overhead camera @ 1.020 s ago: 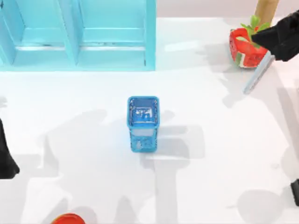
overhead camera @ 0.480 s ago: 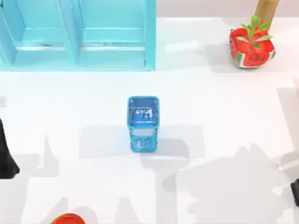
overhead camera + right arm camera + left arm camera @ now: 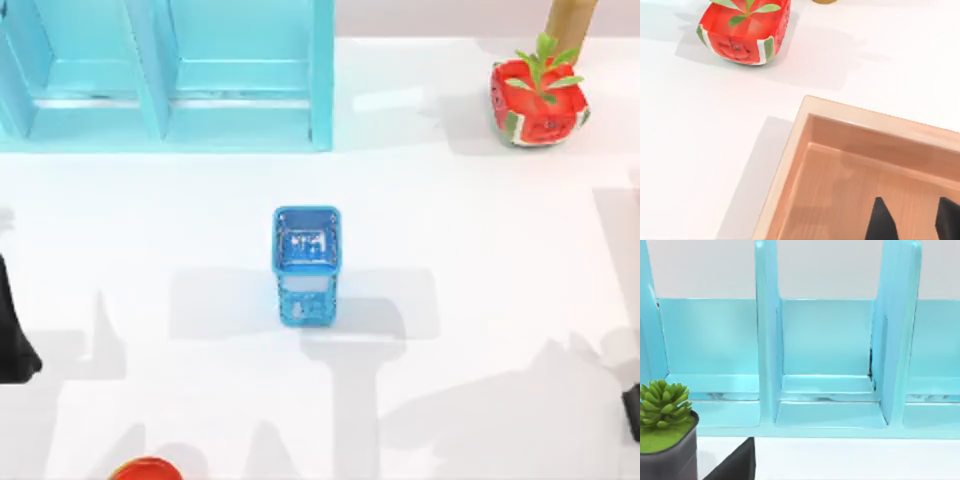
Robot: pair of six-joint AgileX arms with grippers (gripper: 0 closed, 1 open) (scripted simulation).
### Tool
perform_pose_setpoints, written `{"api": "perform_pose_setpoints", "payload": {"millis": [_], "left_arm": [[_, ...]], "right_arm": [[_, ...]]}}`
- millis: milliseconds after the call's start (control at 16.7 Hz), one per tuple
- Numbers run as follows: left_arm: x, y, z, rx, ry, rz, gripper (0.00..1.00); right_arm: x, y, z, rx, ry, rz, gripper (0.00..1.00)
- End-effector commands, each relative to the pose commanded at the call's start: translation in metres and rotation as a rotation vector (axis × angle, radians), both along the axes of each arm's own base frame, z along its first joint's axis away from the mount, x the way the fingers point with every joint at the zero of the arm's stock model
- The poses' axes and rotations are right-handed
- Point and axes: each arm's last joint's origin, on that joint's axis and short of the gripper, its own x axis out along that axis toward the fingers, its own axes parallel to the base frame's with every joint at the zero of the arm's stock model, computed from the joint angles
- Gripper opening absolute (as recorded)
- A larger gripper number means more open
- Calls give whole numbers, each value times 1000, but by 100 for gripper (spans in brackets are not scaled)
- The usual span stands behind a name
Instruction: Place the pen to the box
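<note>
From above, a white table [image 3: 480, 300] holds a small blue mesh basket [image 3: 306, 265] at its middle, a turquoise shelf unit [image 3: 165, 75] along the far left, and a red watermelon-patterned cube planter [image 3: 538, 100] at the far right. The left arm [image 3: 12, 335] sits parked at the table's left edge, and a dark part of the right arm [image 3: 632, 412] shows at the near right edge. A red round object [image 3: 146, 469] peeks in at the near edge.

The left wrist view faces the turquoise shelf unit's open compartments, with a green succulent in a dark pot [image 3: 662, 440] close by; whether the left gripper is open cannot be told.

The right wrist view looks down into a shallow, light wooden box [image 3: 805, 165] beside the watermelon planter. The right gripper [image 3: 912, 220] hangs over the box's floor, its two black fingertips [image 3: 880, 220] apart with nothing visible between them. Where the pen lies cannot be told. Judging by this, the placing step looks finished or nearly so; next would be lifting the right arm clear.
</note>
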Motion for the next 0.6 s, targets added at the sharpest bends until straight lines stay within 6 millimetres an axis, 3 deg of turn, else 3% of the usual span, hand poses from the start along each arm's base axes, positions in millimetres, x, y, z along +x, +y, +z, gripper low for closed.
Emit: {"api": "perform_pose_setpoints", "payload": {"millis": [120, 600], "left_arm": [[0, 0, 0, 0, 0, 0, 100], [0, 0, 0, 0, 0, 0, 100]], "right_arm": [[2, 2, -3, 0, 2, 4, 0], [20, 5, -55, -4, -7, -5, 0]]}}
